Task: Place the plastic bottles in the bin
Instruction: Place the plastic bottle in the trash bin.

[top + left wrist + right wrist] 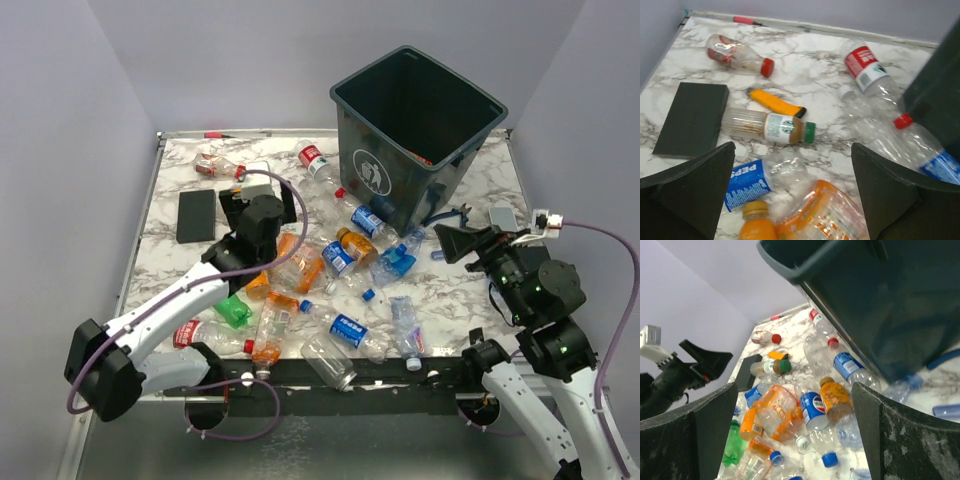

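Note:
Plastic bottles lie scattered over the marble table, among them a Pepsi bottle [345, 328], an orange one [268, 330] and a green one [232, 310]. The dark bin [372, 165] stands upright at the back right. My left gripper [262, 202] [792, 147] is open above a Pepsi bottle [752, 182] and a crushed orange bottle [825, 215], holding nothing. My right gripper [470, 235] [794, 385] hangs open beside the bin [880, 300], with a crushed orange bottle [777, 410], a Pepsi bottle [814, 410] and an orange juice bottle [835, 400] lying off to its left.
A flat black pad [196, 215] [692, 119] lies at the left, an orange utility knife beyond a green-capped bottle [770, 126]. Blue-handled pliers [445, 213] lie by the bin's foot. A pink pen [745, 20] lies along the far edge.

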### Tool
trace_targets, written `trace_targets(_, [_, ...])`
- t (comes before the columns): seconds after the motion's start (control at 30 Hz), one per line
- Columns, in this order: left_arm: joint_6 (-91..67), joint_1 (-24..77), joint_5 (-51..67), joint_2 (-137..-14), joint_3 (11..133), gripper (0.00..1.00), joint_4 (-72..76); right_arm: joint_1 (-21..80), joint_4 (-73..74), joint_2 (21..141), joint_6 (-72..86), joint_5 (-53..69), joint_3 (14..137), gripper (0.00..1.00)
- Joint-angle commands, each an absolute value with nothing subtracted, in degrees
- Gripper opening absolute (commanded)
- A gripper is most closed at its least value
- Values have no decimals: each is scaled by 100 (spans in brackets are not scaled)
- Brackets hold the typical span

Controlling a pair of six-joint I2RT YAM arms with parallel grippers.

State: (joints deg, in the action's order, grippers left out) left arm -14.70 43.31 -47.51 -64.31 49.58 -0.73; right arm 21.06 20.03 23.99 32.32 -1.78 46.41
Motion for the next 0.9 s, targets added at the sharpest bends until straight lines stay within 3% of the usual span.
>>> trace_targets(0.0, [-2703,3215,-3981,-6816,5315,99,-1089,2127,2319,1923,3938,-361,4012,100])
trace_targets(0.17, [-3467,2269,-3020,-7272,5337,99,-1364,2127,2463,1502,4248,-256,3347,99])
trace_targets(0.33, [-3069,2199,-3316,-8075,5928,99,-1861,2127,2500,1420,4249,-137,3075,99])
trace_targets(0.5, [-2781,2206,-3316,-8115,5891,99,-1953,2127,2550,1493,4108,92,3006,99])
trace_targets(0.87, [-2229,3624,-3077,-8560,5900,99,-2187,2127,2552,1637,4107,395,2548,99])
